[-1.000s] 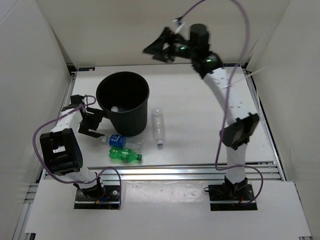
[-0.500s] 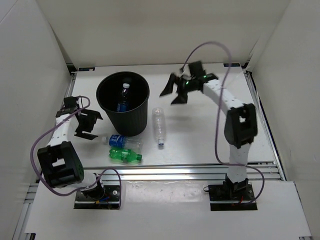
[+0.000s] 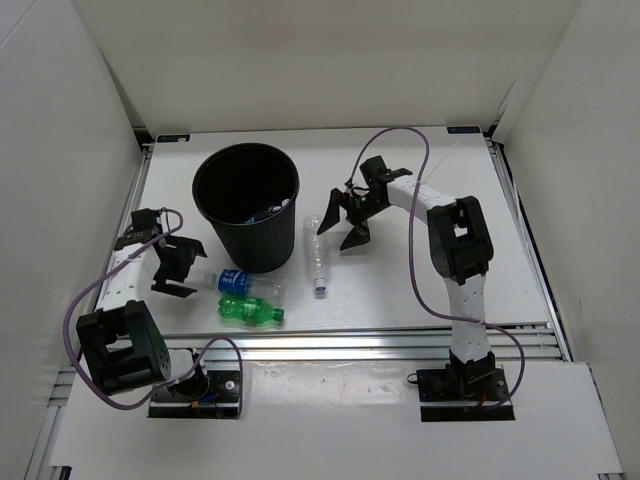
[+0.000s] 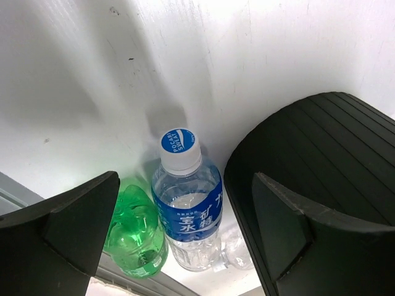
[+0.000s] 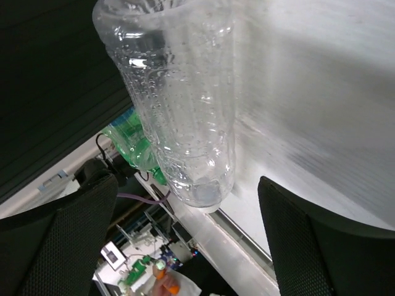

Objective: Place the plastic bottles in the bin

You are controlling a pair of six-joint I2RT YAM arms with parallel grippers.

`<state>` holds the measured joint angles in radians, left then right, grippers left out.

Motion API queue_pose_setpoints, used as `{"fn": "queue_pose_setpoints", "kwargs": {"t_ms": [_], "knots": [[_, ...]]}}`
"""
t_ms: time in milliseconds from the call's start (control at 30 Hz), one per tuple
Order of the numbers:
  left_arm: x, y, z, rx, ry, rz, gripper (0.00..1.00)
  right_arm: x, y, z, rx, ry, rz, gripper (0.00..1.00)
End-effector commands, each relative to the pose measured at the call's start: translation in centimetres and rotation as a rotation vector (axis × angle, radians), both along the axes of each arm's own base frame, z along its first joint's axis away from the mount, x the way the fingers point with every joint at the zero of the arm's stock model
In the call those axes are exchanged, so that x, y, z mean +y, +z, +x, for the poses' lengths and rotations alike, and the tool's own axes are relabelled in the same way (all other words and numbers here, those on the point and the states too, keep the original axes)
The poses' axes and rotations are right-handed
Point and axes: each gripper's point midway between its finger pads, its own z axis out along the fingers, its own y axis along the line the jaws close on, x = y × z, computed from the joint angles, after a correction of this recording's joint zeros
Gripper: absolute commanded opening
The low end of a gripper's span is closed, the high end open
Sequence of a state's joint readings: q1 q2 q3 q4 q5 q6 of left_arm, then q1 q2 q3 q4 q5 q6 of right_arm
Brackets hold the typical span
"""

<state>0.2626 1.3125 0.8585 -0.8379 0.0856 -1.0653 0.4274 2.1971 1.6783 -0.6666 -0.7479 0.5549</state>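
Observation:
The black bin (image 3: 250, 245) stands left of centre with a blue-labelled bottle (image 3: 270, 211) lying inside. A clear bottle (image 3: 317, 255) lies right of the bin. A blue-labelled bottle (image 3: 248, 283) and a green bottle (image 3: 250, 312) lie in front of it. My left gripper (image 3: 183, 265) is open and empty, just left of the blue-labelled bottle's cap (image 4: 180, 148), with the green bottle (image 4: 134, 234) beside it. My right gripper (image 3: 342, 224) is open and empty, low over the table, next to the clear bottle (image 5: 185, 98).
White walls enclose the table on three sides. A metal rail (image 3: 400, 345) runs along the near edge. The bin's wall (image 4: 321, 160) is close to my left gripper's right finger. Purple cables loop off both arms.
My right arm came down from high behind the bin to the table beside the clear bottle. A blue-labelled bottle appeared in the bin. My left gripper shifted nearer the front bottles.

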Motion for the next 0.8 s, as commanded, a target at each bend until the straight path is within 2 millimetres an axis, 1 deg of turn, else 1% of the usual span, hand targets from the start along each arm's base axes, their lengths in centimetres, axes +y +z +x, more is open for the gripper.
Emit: {"fn": "queue_pose_setpoints", "kwargs": {"t_ms": [0,33,67,100,133,200,233,300,333,367,400,433,467,500,533,567,600,633,667,700,733,767], "knots": [[0.3,0.9,0.1,-0.035,0.010,0.024,0.99,1.7,-1.1,-1.5,0.004,0.079,0.023,0.95],[0.3,1.1,0.1,-0.044,0.010,0.026,0.99,1.7,-1.7,-1.6,0.018,0.079,0.016,0.95],[0.3,1.1,0.1,-0.044,0.010,0.026,0.99,2.1,-2.0,-2.2,0.045,0.096,0.034,0.93],[0.2,0.8,-0.1,-0.035,0.010,0.024,0.99,2.5,-2.8,-2.4,0.058,0.105,0.028,0.93],[0.2,0.8,-0.4,-0.035,0.010,0.024,0.99,2.7,-2.9,-2.0,0.051,0.105,0.031,0.93],[0.1,0.7,-0.6,-0.038,0.010,0.024,0.99,3.3,-3.5,-2.1,0.064,0.117,0.036,0.92],[0.0,0.4,-1.1,-0.020,0.010,0.020,0.99,3.5,-3.5,-2.0,0.076,0.115,0.045,0.91],[0.1,0.5,-1.3,-0.018,0.013,0.028,0.99,4.0,-4.1,-2.1,0.082,0.125,0.042,0.85],[0.1,0.5,-1.3,-0.018,0.013,0.028,0.99,4.0,-4.0,-2.2,0.086,0.128,0.052,0.82],[0.1,0.5,-1.3,-0.018,0.013,0.028,0.99,4.0,-4.4,-2.2,0.096,0.127,0.047,0.78],[0.3,0.5,-1.3,-0.015,0.017,0.038,0.99,3.8,-4.5,-2.8,0.125,0.129,0.046,0.63],[0.3,0.5,-1.3,-0.015,0.017,0.038,0.99,3.3,-4.1,-2.8,0.113,0.129,0.050,0.56],[0.4,0.4,-1.6,-0.004,0.020,0.045,0.99,3.1,-2.7,-3.1,0.085,0.136,0.062,0.51],[0.4,0.4,-1.6,-0.004,0.020,0.045,0.99,2.1,-2.9,-3.8,0.106,0.120,0.043,0.44],[0.4,0.6,-1.5,-0.012,0.020,0.048,0.99,1.2,-2.4,-3.7,0.083,0.113,0.039,0.42],[0.2,0.3,-1.7,-0.006,0.017,0.037,0.99,0.8,0.3,-3.7,0.030,0.106,0.063,0.40],[0.0,0.3,-1.8,-0.008,-0.001,0.032,0.99,0.2,1.7,-3.6,0.012,0.086,0.072,0.37],[0.0,0.5,-1.8,-0.018,-0.013,0.040,0.99,-0.9,3.4,-3.1,-0.007,0.052,0.082,0.31],[0.1,0.5,-1.8,-0.018,-0.022,0.043,0.99,-1.3,8.2,-3.0,-0.112,0.041,0.127,0.31],[0.2,1.1,-1.5,-0.038,-0.035,0.053,0.99,-1.3,11.2,-2.6,-0.193,0.028,0.144,0.31],[0.2,1.1,-1.6,-0.038,-0.056,0.061,0.99,-2.2,13.4,-1.7,-0.263,-0.022,0.097,0.31],[0.2,1.5,-1.5,-0.043,-0.056,0.063,0.99,-2.5,17.6,-1.3,-0.381,-0.045,0.106,0.29]]}}
